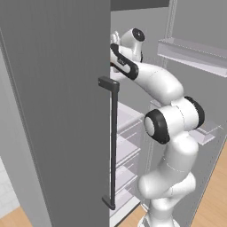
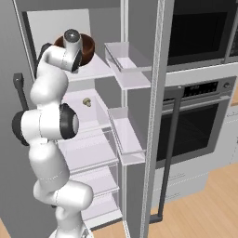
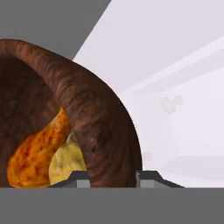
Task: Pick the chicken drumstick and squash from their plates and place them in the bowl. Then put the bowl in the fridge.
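The dark reddish-brown bowl (image 3: 103, 118) fills the left of the hand view, with the orange-brown chicken drumstick (image 3: 35, 157) and the yellow squash (image 3: 68, 162) lying inside it. My gripper (image 3: 113, 180) is shut on the bowl's wall, one fingertip inside the rim and one outside. From the right base view the bowl (image 2: 89, 49) is inside the open fridge (image 2: 100, 69), just over its top white shelf and partly behind my wrist. Whether it touches the shelf I cannot tell. The plates are out of view.
The shut left fridge door (image 1: 57, 111) with its dark bar handle (image 1: 113, 146) stands close beside my arm. The open right door carries clear shelf bins (image 2: 126, 62). A small pale item (image 2: 86, 101) lies on the second shelf. A black wall oven (image 2: 195, 116) is to the right.
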Controlling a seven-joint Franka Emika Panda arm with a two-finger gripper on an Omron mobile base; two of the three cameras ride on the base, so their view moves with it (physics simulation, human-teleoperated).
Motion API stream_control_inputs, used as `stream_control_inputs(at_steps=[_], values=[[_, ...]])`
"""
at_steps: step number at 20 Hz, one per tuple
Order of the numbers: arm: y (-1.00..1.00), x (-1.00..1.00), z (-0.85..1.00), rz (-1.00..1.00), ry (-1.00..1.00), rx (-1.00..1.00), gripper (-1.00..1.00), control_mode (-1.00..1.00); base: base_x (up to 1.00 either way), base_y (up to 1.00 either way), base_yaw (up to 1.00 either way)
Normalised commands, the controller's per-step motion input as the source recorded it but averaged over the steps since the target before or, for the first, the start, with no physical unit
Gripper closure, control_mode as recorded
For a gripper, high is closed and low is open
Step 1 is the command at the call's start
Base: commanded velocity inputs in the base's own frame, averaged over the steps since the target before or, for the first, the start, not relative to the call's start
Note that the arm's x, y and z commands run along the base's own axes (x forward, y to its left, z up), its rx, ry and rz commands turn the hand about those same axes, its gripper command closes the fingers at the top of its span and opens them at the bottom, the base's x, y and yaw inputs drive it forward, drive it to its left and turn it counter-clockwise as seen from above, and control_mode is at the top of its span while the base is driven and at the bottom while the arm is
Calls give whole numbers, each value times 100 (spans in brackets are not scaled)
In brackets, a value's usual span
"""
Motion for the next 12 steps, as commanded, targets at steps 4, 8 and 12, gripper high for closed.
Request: stream_control_inputs(at_steps=[4, 8, 12], values=[[0, 13, 0, 0, 0, 0, -100, -100, 0, 0, 0], [0, -11, 3, 0, 0, 0, -100, -100, 0, 0, 0], [0, -70, 20, 0, -2, 0, -100, -100, 0, 0, 0]])
